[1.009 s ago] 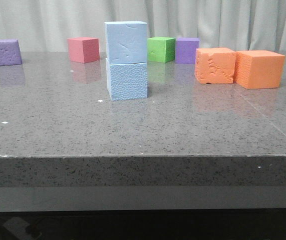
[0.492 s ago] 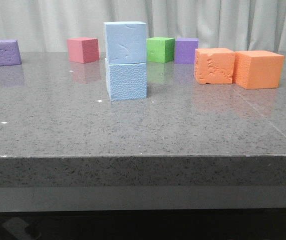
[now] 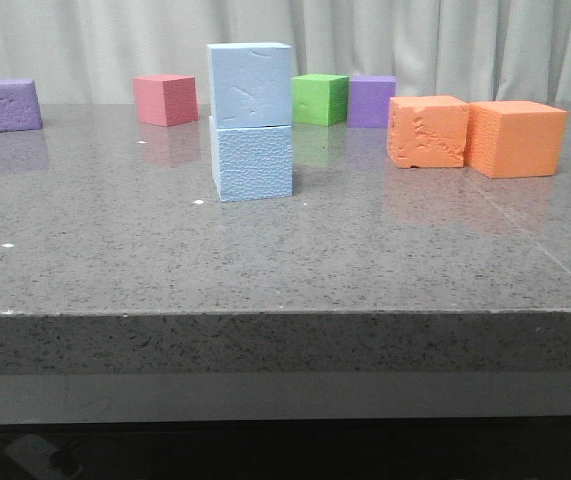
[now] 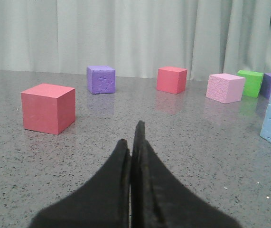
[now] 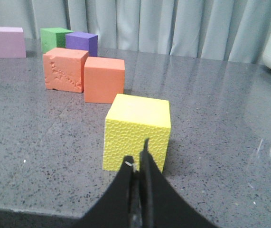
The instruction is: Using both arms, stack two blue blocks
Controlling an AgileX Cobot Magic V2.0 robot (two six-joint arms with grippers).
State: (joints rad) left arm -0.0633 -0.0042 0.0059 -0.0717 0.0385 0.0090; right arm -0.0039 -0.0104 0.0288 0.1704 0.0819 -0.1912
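Nothing has moved on the counter (image 3: 295,255) since the earlier front views: the upper blue block (image 3: 251,84) sits as before on the lower blue block (image 3: 252,160), left of centre in the front view, their faces nearly flush. Neither arm shows in that view.

Around the stack in the front view, one red cube (image 3: 166,99) stands behind it to the left and one green cube (image 3: 320,99) behind it to the right, touching or just beside a purple cube (image 3: 372,101). A second purple cube (image 3: 12,105) sits alone at the far left. Two orange cubes (image 3: 477,135) stand side by side at the right, touching. None of these touches the stack.

In the left wrist view the left gripper (image 4: 134,140) has its fingers pressed together on nothing, low over bare counter. That view counts two red cubes, with a near red cube (image 4: 48,108) at left, and one pink cube (image 4: 225,88) at right; the blue stack is cut by the right edge.

In the right wrist view the right gripper (image 5: 140,159) likewise has its fingers closed and empty, just in front of one yellow cube (image 5: 137,130) at centre.
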